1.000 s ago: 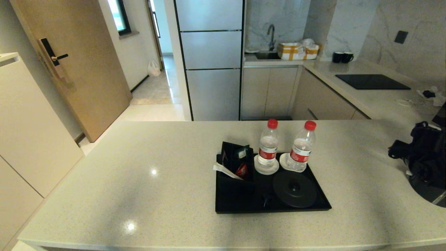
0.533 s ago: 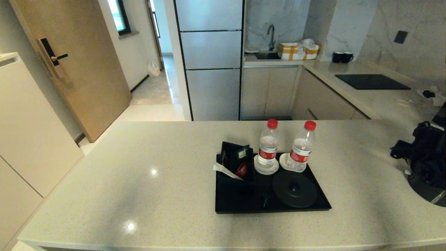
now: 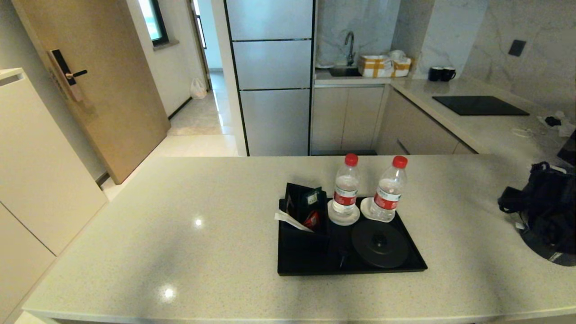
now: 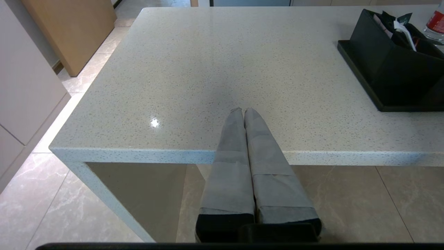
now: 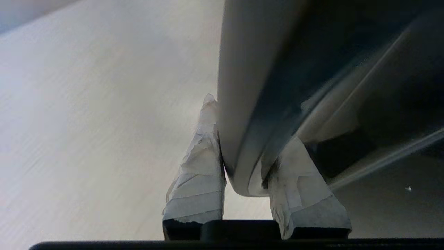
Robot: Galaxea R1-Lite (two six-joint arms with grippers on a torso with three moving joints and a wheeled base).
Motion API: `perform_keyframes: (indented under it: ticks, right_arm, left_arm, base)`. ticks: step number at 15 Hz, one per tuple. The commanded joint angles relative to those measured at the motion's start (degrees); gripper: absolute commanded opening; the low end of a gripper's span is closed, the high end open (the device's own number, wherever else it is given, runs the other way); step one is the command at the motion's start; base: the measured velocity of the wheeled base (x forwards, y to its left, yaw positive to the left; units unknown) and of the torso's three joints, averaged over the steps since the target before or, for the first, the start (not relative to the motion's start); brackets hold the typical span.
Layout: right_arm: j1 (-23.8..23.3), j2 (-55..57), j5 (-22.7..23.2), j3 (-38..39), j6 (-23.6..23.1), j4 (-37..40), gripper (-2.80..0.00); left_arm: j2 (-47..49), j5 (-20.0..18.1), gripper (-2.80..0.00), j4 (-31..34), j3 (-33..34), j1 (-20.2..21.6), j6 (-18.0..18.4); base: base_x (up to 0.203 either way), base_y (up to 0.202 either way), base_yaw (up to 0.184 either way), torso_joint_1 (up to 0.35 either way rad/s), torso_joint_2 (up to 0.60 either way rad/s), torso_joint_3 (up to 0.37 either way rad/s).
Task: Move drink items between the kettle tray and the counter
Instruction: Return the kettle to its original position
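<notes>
Two clear bottles with red caps (image 3: 345, 193) (image 3: 388, 195) stand on white saucers at the back of the black kettle tray (image 3: 310, 266). The round base disc (image 3: 380, 243) on the tray is bare. At the far right edge of the head view is the dark grey kettle (image 3: 551, 252), over the beige counter (image 3: 180, 234) and well right of the tray. My right gripper (image 5: 239, 139) is shut on its loop handle (image 5: 249, 86). Near the counter's front edge, my left gripper (image 4: 242, 110) is shut with nothing in it.
A black sachet box (image 3: 306, 211) fills the tray's left side. The saucers (image 3: 344, 218) sit under the bottles. Behind on the right are a black hob (image 3: 480, 105) and two dark mugs (image 3: 441, 73). Floor lies past the counter's left and front edges.
My right gripper with the kettle has shifted slightly left. The tray, the bottles and the left arm have not moved.
</notes>
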Motion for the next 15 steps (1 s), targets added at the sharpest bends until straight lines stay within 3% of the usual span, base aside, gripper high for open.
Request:
perform_keyframes:
  ticks: [1, 6, 12, 15]
  right_arm:
    - [2.62, -6.48, 1.67, 5.47, -0.05, -0.32, -2.80]
    - [10.10, -14.07, 2.63, 15.81, -3.01, -1.44, -2.80]
    - [14.36, -11.89, 2.06, 24.76, -10.87, -17.22, -2.80]
    - [16.70, -9.00, -0.33, 26.76, -13.79, -23.70, -2.80]
  left_arm:
    - [0.05, 0.02, -2.80, 0.01, 0.00, 0.00, 0.01]
    - [0.05, 0.02, -2.80, 0.01, -0.08, 0.00, 0.01]
    - [0.05, 0.02, -2.80, 0.01, 0.00, 0.00, 0.01]
    - [0.05, 0.02, -2.80, 0.01, 0.00, 0.00, 0.01]
  base:
    - [0.000, 0.000, 0.000, 0.000, 0.00, 0.000]
    - [0.000, 0.000, 0.000, 0.000, 0.00, 0.000]
    - [0.000, 0.000, 0.000, 0.000, 0.00, 0.000]
    - [0.000, 0.000, 0.000, 0.000, 0.00, 0.000]
